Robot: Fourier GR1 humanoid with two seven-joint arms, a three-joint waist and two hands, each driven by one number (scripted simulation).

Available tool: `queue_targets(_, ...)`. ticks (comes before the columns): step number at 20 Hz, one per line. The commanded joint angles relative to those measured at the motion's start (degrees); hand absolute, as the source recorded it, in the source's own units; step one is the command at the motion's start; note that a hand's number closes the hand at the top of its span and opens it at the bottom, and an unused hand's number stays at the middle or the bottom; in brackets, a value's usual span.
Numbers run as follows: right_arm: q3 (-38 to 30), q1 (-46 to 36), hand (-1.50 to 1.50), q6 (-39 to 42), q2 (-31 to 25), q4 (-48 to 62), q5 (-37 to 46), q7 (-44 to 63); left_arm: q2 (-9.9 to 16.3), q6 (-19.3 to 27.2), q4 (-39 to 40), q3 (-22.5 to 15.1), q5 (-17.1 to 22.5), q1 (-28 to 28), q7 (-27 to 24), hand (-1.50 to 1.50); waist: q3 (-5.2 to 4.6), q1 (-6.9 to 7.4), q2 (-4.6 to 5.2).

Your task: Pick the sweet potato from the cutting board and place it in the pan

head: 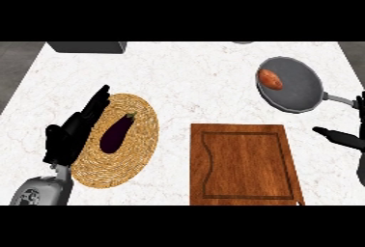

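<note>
Head view shows the orange, oblong sweet potato already lying in the round grey metal pan near the tabletop's far right corner, long axis running roughly near-to-far. My right hand, spread and empty, sits nearer it than my left.

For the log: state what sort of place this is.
Most likely a kitchen counter: a white marbled countertop carrying a wooden cutting board and a grey pan with a sweet potato inside.
</note>
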Motion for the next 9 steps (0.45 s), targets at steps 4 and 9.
queue_targets(4,1.44,6.08,-1.5,0.05,3.02,-1.99,-0.98,-6.32,-0.82,-0.91,1.03,0.74,-0.9,0.17,-0.62,0.0,-0.09,-0.82,-0.35)
queue_targets(9,1.83,8.09,-1.5,-1.03,2.95,-2.26,-2.13,-7.1,-0.65,-2.21,-2.22,2.18,0.07,1.59,0.81,0.0,-0.08,-0.72,-0.37)
